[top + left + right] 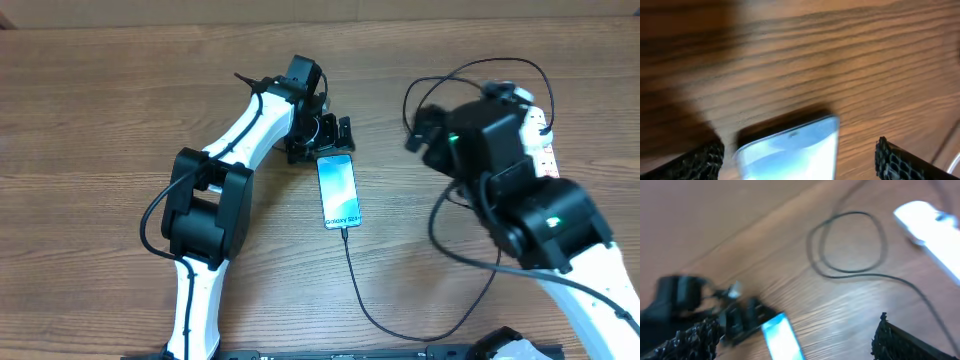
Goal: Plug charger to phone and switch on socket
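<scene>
The phone lies flat mid-table with its light-blue screen lit. The thin black charger cable has its tip in the phone's near end. It curves right and loops up around my right arm; its plug is hidden. My left gripper is open, its fingers either side of the phone's far end without touching it. My right gripper is open and empty above the table, right of the phone. The white socket is partly hidden by that arm. The right wrist view shows the socket, a cable loop and the phone.
The wooden table has bare room at the left and in front of the phone. Loose cable loops lie by the right arm. A black edge runs along the table's front.
</scene>
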`<state>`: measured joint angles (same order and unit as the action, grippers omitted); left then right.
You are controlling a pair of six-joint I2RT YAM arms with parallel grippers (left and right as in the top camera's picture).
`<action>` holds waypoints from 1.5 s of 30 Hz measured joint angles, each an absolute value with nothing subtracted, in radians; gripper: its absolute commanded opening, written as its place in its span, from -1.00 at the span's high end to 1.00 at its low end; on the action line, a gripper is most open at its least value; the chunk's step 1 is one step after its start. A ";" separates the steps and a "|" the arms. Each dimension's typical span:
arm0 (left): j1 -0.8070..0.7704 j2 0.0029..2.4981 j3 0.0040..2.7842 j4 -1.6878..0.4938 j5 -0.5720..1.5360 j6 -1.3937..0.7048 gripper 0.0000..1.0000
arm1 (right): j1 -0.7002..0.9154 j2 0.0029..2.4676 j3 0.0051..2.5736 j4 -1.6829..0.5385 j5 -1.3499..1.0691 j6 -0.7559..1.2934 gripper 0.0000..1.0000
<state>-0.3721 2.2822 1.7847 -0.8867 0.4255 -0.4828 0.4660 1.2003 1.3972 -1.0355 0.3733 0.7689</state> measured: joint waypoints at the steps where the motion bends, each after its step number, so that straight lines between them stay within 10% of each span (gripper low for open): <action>1: -0.364 2.288 1.806 -0.931 0.400 -0.474 -1.00 | 0.422 1.192 1.397 -1.054 0.369 0.775 -1.00; 30: -0.478 1.373 1.880 -1.519 -0.488 -0.527 -0.99 | -0.183 1.224 1.397 -1.174 0.306 0.785 -1.00; 41: -0.477 0.767 1.186 -1.104 -0.547 -0.620 -0.98 | -0.255 1.224 1.397 -1.212 0.236 0.785 -1.00; 45: -0.455 0.755 1.049 -0.918 -0.548 -0.529 -0.99 | -0.255 1.224 1.397 -1.246 0.227 0.763 -0.62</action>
